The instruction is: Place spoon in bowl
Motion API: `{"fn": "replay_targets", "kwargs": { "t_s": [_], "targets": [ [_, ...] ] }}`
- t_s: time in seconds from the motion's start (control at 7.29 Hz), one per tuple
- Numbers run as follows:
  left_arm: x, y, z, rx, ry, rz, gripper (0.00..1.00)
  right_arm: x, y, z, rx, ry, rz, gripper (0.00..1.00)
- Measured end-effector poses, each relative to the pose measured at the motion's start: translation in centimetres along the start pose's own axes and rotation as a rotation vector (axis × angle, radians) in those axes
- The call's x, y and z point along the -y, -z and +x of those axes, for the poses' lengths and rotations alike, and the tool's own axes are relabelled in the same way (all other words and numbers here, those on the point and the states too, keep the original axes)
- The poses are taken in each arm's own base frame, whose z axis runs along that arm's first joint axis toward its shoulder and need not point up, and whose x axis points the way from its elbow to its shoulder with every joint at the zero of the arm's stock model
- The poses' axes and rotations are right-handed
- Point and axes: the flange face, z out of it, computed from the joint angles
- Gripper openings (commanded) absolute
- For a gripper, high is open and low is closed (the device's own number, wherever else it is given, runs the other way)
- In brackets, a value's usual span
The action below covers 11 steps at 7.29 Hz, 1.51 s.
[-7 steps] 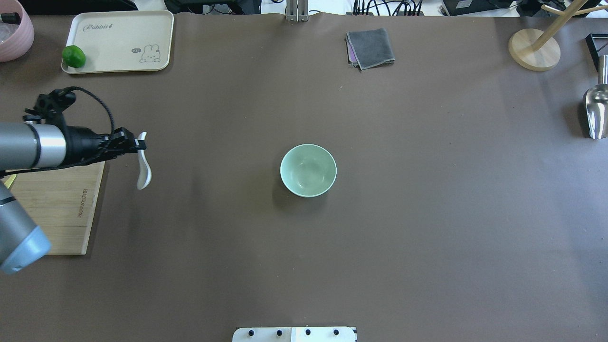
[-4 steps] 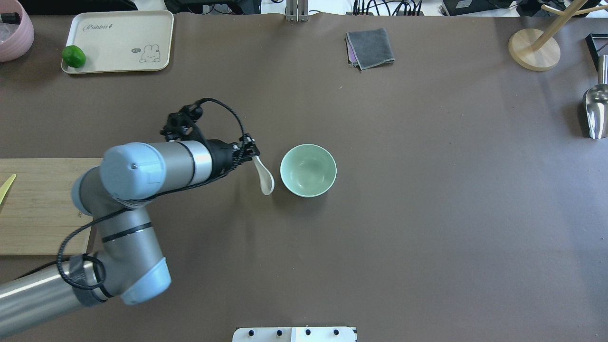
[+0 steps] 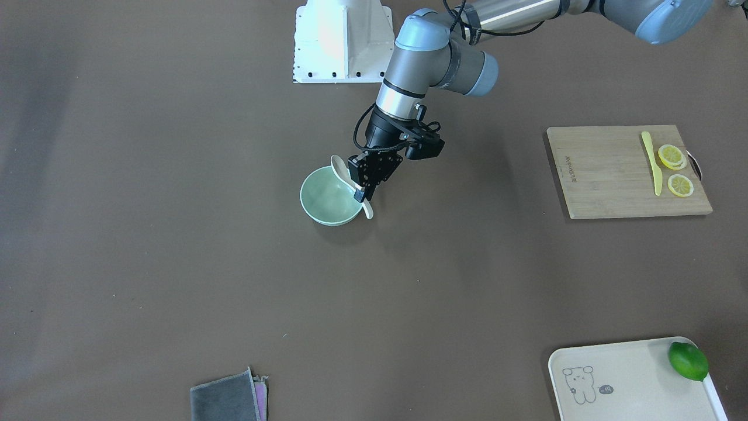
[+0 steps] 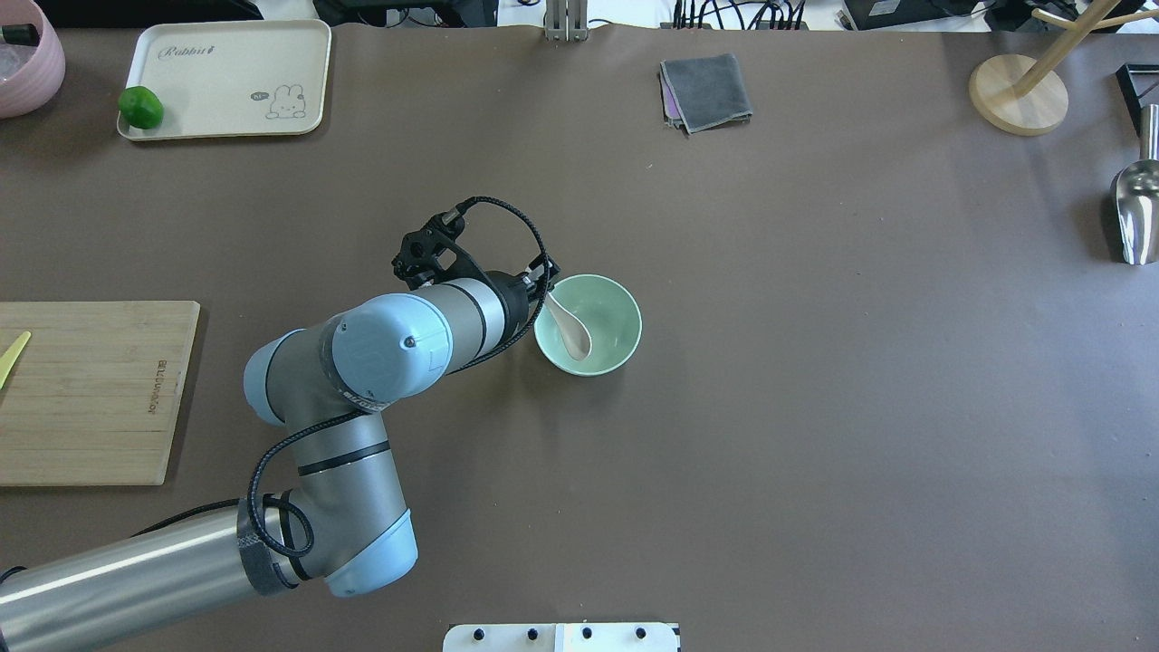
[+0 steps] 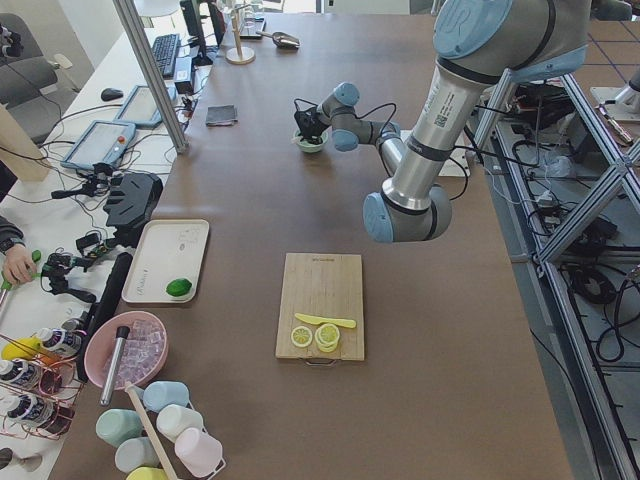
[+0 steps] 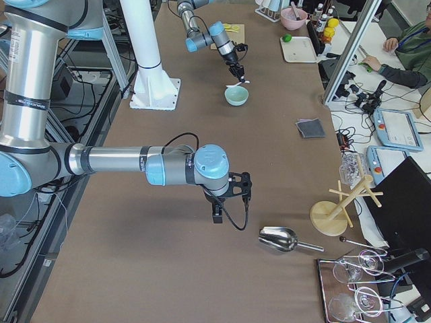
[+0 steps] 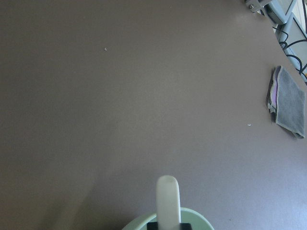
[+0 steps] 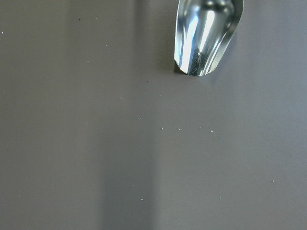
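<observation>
Even bright light, soft shadows, glaring scoop [image 8: 206, 36]

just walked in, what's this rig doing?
The left gripper is clamped on the handle of the white spoon and holds its scoop end over the inside of the mint-green bowl; the spoon is not yet released. The right gripper hangs low over the table beside a metal scoop, taking no part.
</observation>
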Motion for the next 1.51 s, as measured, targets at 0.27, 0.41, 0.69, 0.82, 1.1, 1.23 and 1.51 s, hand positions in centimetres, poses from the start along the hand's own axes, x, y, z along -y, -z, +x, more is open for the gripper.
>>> {"fn": "replay_targets", "kwargs": {
  "t_s": [0.27,0.41,0.69,0.82,1.1,1.23,1.51],
  "targets": [
    [-1.6,0.5,1.0,-0.017,-0.001,-0.016,0.95,0.0,0.0,0.0,0.000,0.000,0.001,1.00],
    [-2.1,0.6,1.2,-0.022,-0.005,-0.020,0.97,0.0,0.0,0.0,0.000,0.000,0.001,1.00],
    [-2.2,1.3,1.5,-0.034,-0.019,-0.025,0.97,0.0,-0.1,0.1,0.000,-0.002,-0.002,1.00],
    [-1.9,2.1,1.3,-0.040,-0.047,-0.027,0.97,-0.1,-0.2,0.2,0.000,-0.005,-0.004,1.00],
    [-0.2,7.1,-0.4,0.013,-0.186,-0.054,0.97,-0.2,-0.8,1.0,0.000,-0.020,-0.017,1.00],
    [1.3,10.2,-1.0,0.112,-0.296,-0.086,0.97,-0.5,-1.4,1.7,-0.001,-0.034,-0.029,1.00],
    [7.5,17.3,-1.3,0.345,-0.538,-0.124,0.97,-0.9,-2.0,2.6,-0.025,-0.046,-0.043,1.00]
  ]
}}
